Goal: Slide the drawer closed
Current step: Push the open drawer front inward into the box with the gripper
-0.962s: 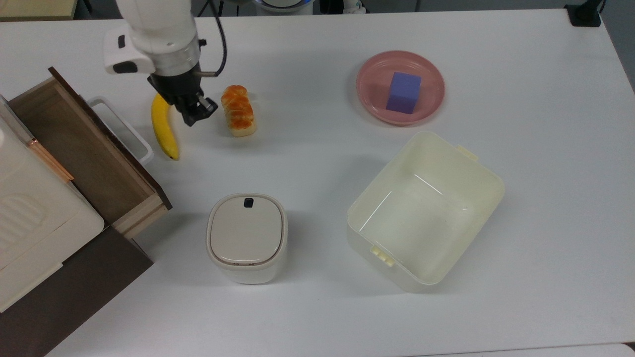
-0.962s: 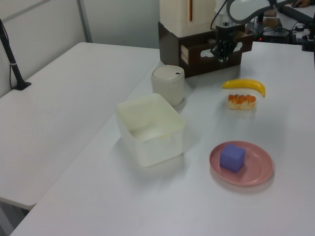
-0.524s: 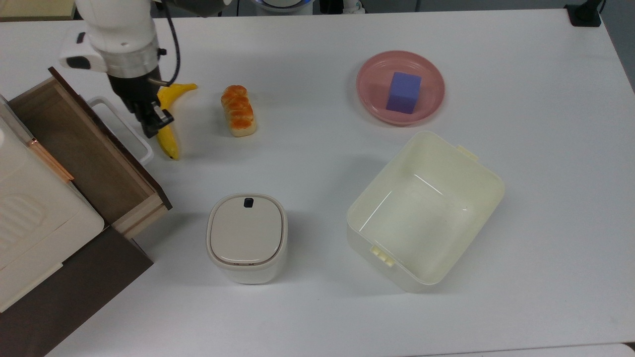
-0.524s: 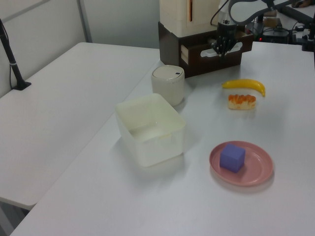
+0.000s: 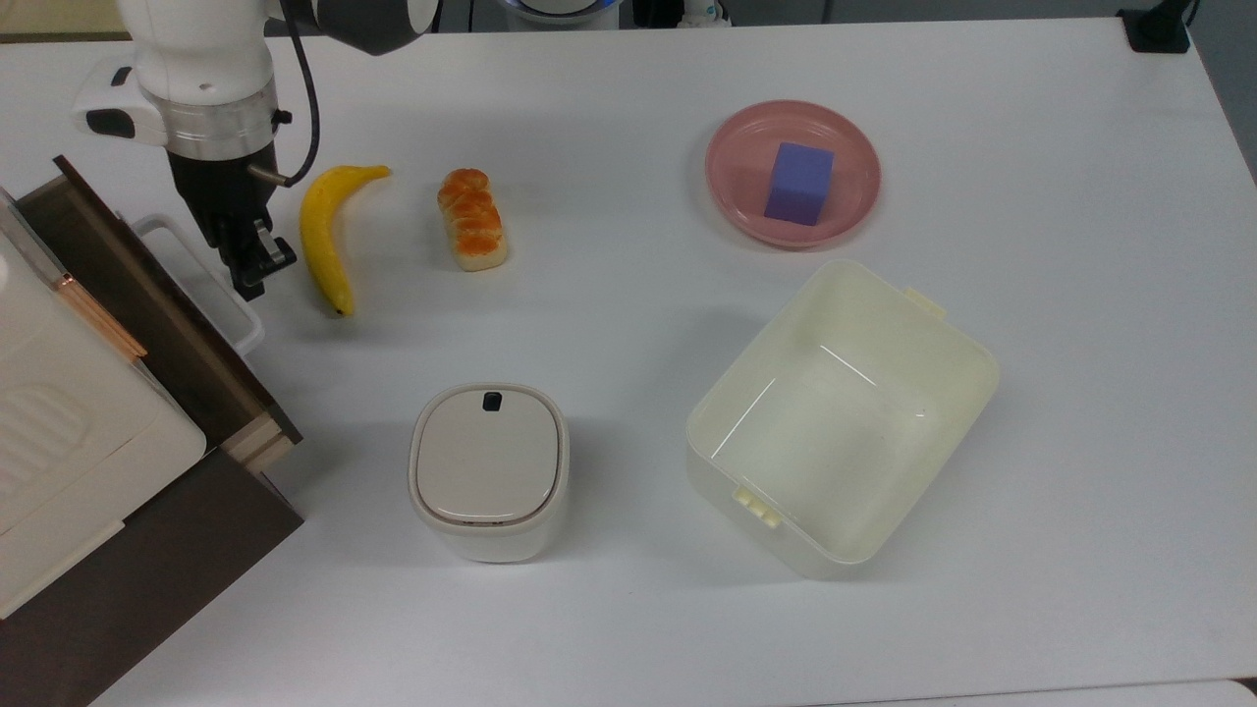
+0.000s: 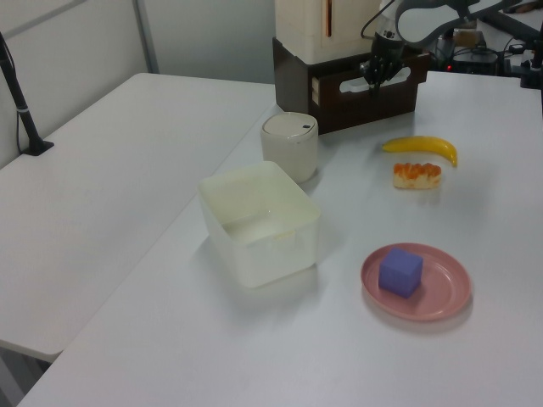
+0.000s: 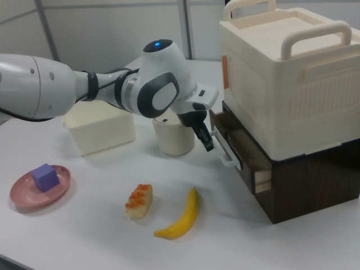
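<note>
The drawer [image 5: 173, 299] sticks out a short way from the dark brown cabinet [image 5: 147, 550] at the top view's left, with a sliver of its light-wood side [image 7: 263, 179] showing. Its white loop handle [image 5: 247, 329] faces the table. My gripper [image 5: 250, 263] is shut, with its fingertips against the outer bar of the handle, empty. In the right view my gripper [image 7: 207, 140] touches the handle [image 7: 228, 154] from the table side. In the left view my gripper [image 6: 376, 73] is at the drawer front [image 6: 386, 89].
A banana [image 5: 319, 236] lies just right of my gripper in the top view, with a bread roll [image 5: 473, 218] beyond it. A white lidded bin [image 5: 488, 471], a cream tub [image 5: 943, 393] and a pink plate [image 5: 737, 196] holding a purple cube [image 5: 798, 183] stand farther off. A cream box [image 5: 59, 412] sits on the cabinet.
My gripper moved toward the top view's left, past the banana, met the handle and pushed the drawer part of the way into the cabinet. The banana is uncovered again.
</note>
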Robot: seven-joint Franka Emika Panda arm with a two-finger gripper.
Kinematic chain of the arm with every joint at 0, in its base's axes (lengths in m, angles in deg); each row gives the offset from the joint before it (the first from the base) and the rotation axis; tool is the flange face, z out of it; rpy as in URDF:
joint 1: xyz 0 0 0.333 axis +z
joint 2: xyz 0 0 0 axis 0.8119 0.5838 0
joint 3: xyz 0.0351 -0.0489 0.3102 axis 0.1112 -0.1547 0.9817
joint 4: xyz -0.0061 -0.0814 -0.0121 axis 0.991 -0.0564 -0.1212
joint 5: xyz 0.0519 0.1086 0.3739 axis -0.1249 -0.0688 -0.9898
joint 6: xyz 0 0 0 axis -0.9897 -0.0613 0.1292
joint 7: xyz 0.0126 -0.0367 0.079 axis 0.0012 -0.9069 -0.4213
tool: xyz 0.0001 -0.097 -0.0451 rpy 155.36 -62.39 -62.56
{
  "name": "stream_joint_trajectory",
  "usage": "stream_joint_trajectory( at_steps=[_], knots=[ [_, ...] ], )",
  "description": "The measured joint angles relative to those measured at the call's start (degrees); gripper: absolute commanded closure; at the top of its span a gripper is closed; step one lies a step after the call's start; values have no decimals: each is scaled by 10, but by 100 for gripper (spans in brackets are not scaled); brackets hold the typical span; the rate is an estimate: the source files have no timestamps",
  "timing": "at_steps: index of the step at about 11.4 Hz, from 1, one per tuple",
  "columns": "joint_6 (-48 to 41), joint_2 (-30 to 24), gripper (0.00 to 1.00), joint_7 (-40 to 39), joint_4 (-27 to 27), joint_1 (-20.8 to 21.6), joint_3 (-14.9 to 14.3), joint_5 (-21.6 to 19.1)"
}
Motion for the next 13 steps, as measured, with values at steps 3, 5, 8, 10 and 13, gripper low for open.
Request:
stream_joint_trajectory(
  at_steps=[3, 5, 8, 10, 13],
  knots=[
    [43, 13, 100, 0, -4, -2, -2, 12],
    [82, 25, 100, 0, -6, -8, -3, 25],
    [99, 42, 100, 0, -22, -17, -3, 34],
    [100, 46, 100, 0, -23, -18, -3, 34],
    [101, 46, 100, -6, -25, -16, 1, 40]
  ],
)
